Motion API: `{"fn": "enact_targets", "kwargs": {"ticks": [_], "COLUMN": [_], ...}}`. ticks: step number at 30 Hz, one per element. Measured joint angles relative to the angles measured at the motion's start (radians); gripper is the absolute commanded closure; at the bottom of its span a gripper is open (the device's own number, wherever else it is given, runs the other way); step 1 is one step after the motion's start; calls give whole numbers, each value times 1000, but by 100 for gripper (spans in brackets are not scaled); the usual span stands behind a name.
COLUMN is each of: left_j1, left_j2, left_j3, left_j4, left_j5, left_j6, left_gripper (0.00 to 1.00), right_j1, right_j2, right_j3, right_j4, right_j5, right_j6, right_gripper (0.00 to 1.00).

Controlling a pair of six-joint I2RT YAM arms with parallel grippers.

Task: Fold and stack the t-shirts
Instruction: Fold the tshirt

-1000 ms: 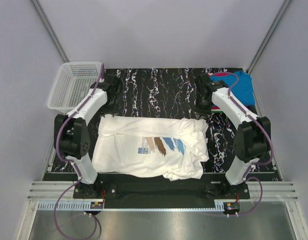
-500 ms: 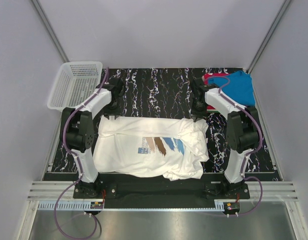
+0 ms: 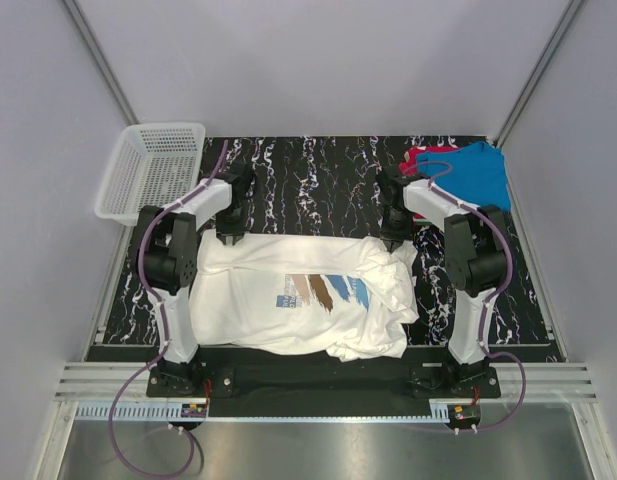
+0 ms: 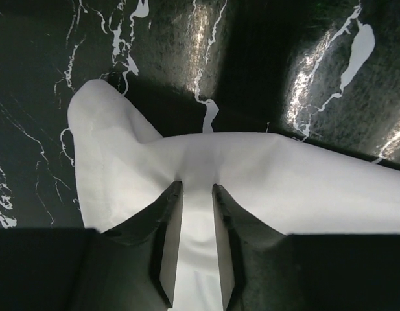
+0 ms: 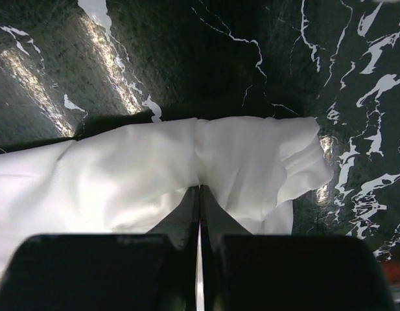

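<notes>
The large white t-shirt [image 3: 298,290] with its blue and brown brush-stroke print lies spread on the black marbled table, rumpled at its right side. My left gripper [image 3: 228,235] is down at the shirt's back left edge. In the left wrist view its jaws [image 4: 197,188] stand a little apart with a ridge of white cloth [image 4: 251,168] between them. My right gripper [image 3: 391,238] is at the back right edge. In the right wrist view it [image 5: 200,188] is shut, its tips resting on the white cloth [image 5: 251,155]. A blue t-shirt [image 3: 483,175] and a red one [image 3: 420,156] lie at the back right corner.
A white mesh basket [image 3: 148,170] stands at the back left, partly off the table. Grey walls close in the back and both sides. Bare marbled table [image 3: 318,180] stretches behind the white shirt between the two grippers.
Both grippers have come down and inward onto the white shirt's back edge. The left jaws have narrowed around the cloth. The right jaws have stayed shut.
</notes>
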State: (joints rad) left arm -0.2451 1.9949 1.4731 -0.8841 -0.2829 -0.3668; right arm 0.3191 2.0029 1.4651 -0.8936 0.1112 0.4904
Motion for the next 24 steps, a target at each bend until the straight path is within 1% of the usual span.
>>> {"fn": "enact_targets", "kwargs": {"ticks": [1,3,4,11,17,24], "left_j1": [0,-3,-4,-10,-13,-13], "left_j2": [9,24,32,60,70,136], "left_j3": [0,0,1,19,30,128], "left_j4": [0,0,0,-4,-13,-66], "left_j5": [0,0,0,-2,-22,-56], "left_j6": [0,-3,-6,-9,-15,-26], "left_gripper": [76,90,100,100,100,100], "right_j1": [0,0,0,0,0,0], "right_j2": [2,7,11,47,76,151], "right_j3": [0,0,0,16,55,174], "right_j4": [0,6,8,5,-30,-72], "right_j5": [0,0,0,0,1,5], "right_j6": [0,0,0,-1,-1,-5], "right_gripper": [100,100,100,100,100,100]}}
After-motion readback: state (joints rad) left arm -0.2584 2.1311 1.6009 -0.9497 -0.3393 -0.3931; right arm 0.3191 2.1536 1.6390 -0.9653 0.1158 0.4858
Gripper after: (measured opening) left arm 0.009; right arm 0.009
